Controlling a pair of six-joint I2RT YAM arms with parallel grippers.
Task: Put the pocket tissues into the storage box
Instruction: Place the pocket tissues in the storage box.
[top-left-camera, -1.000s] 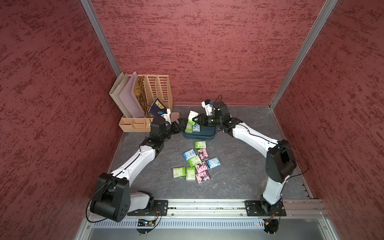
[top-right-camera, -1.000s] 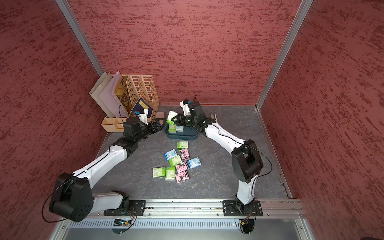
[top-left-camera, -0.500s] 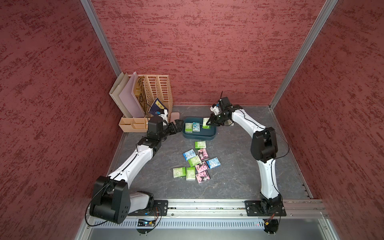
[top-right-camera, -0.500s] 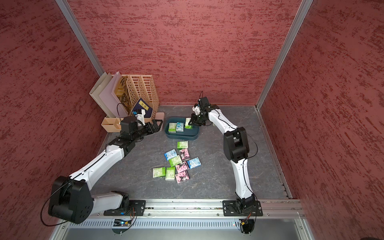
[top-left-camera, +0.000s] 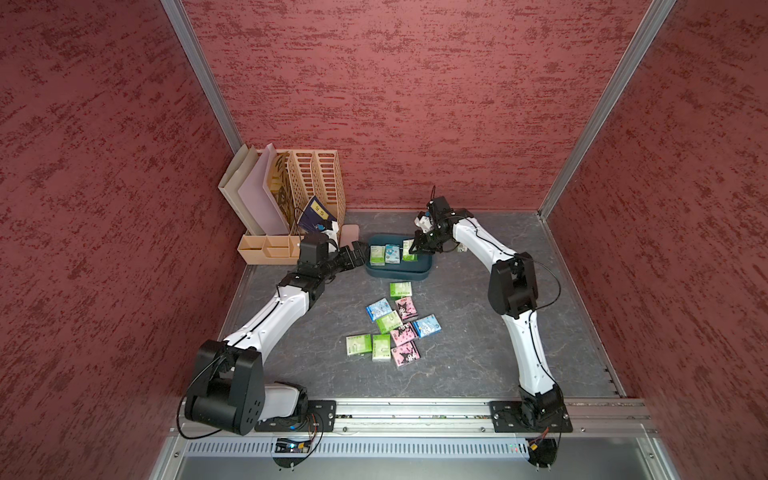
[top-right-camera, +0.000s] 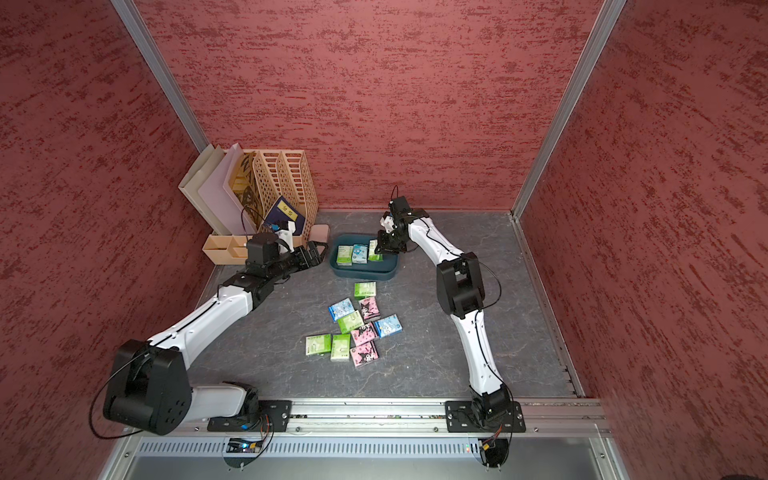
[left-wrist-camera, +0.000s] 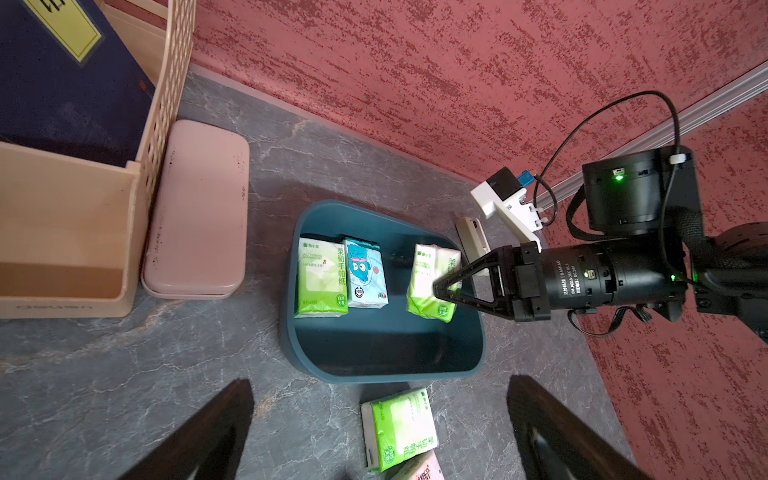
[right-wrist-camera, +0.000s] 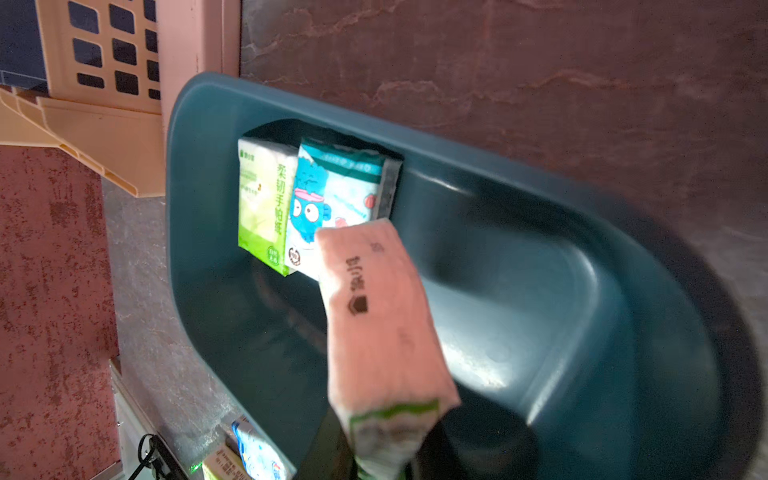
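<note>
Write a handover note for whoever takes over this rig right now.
Left hand: open, empty, beside the box.
Right hand: shut on a green packet, held tilted over the box.
Done: two packets, one green and one blue, lie side by side in the box.
Left: release the held one, then move the nine packets lying on the table in front of the box.
</note>
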